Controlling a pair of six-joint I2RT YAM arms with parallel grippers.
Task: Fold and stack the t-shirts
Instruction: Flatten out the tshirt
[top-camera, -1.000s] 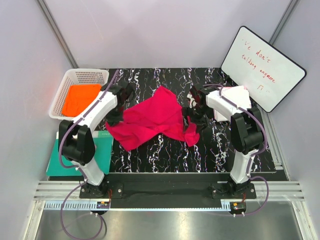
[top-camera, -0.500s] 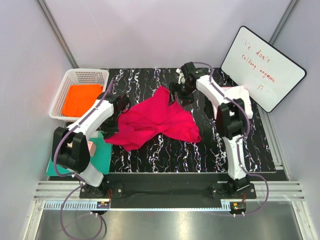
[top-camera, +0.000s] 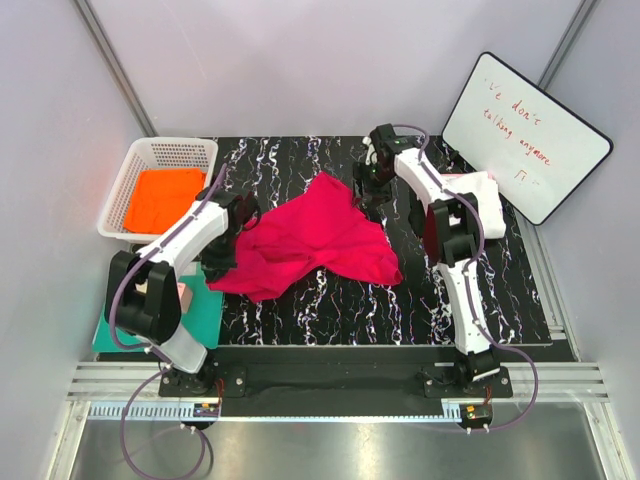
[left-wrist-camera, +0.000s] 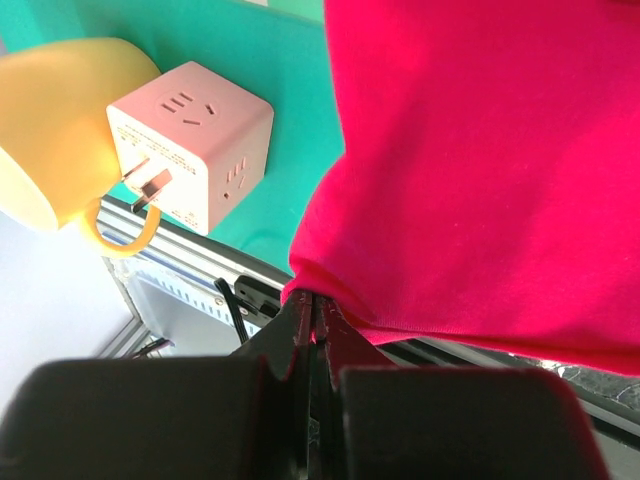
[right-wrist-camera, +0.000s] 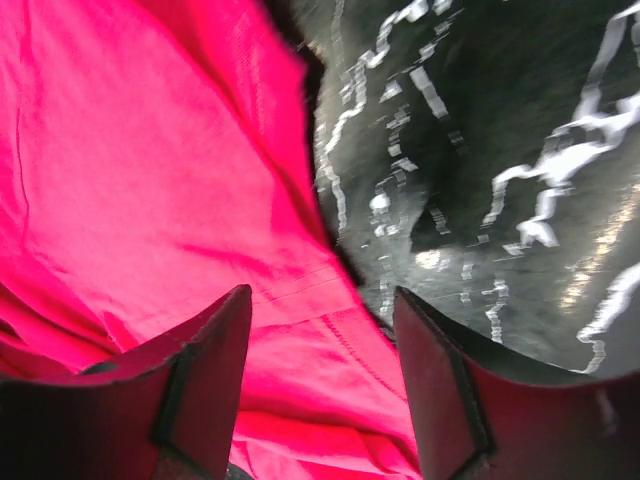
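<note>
The right hand (right-wrist-camera: 320, 305), fingers spread, hangs over the 1 o'clock edge of the crimson-pink t-shirt (top-camera: 310, 235), nearest that corner. The left hand (left-wrist-camera: 312, 312) is pinched shut on the shirt's 8 o'clock edge. The shirt sprawls mid-desk (top-camera: 400, 310).

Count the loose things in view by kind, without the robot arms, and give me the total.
T-shirts: 3 (pink t-shirt, orange t-shirt, white t-shirt)
Basket: 1
Whiteboard: 1
Green board: 1
Yellow cup: 1
Plug cube: 1
Total: 8
</note>
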